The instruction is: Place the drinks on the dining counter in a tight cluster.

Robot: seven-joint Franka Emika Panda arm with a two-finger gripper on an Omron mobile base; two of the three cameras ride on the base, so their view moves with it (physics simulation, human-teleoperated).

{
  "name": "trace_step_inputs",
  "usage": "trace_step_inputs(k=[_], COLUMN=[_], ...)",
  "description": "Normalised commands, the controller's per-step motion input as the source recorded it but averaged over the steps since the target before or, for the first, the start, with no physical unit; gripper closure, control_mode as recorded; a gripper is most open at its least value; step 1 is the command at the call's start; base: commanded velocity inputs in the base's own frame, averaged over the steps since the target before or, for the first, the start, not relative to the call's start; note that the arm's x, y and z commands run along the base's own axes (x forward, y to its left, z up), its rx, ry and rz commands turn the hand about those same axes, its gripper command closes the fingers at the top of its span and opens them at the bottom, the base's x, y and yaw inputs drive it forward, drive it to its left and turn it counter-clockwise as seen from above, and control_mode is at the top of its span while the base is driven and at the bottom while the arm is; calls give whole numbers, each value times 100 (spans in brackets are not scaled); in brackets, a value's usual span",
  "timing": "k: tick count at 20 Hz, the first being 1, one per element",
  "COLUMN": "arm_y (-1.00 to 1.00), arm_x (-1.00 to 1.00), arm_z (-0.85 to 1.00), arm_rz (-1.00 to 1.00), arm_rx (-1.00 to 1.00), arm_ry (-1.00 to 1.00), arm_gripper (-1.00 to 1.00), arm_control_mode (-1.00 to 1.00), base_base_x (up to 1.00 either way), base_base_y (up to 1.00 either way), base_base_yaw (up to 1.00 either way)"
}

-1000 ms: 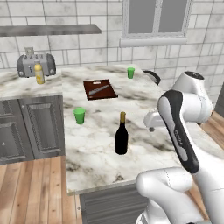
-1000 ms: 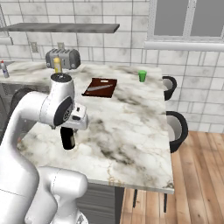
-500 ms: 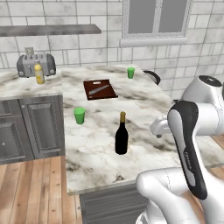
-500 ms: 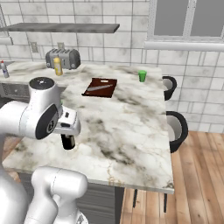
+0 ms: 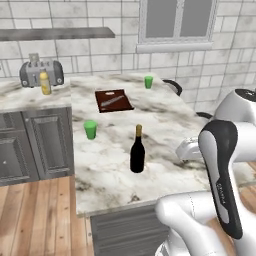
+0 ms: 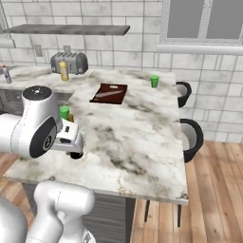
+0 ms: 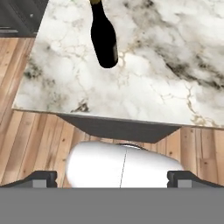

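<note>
marble dining counter (image 5: 165, 125) bears upright wine bottle (image 5: 137, 150); end effector (image 7: 112, 176) wide open, empty.

No readable text, faint marks on the robot arm (image 5: 223, 192), perhaps lettering, too blurred

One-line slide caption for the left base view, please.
Wine bottle upright on the dining counter; yellow bottle by the toaster.

My arm (image 5: 220, 170) consists of glossy white, rounded link shells joined by dark grey bands at the joints. One link carries a long dark stripe with small pale lettering I cannot read. The fingers (image 7: 43, 178) are small, dark and blocky.
</note>
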Motion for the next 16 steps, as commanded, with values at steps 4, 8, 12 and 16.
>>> trace_step_inputs(k=[4,8,12,16], arm_y=[0,0,0,0], arm_x=[0,0,0,0], arm_z=[0,0,0,0], arm_rz=[0,0,0,0], arm_rx=[0,0,0,0], arm_ry=[0,0,0,0], arm_gripper=[-100,-100,-100,-100], arm_control_mode=[100,100,100,100], base_base_x=[-94,-64,-25,-3], base_base_y=[3,80,100,100], base_base_yaw=[-1,-7,-8,-13])
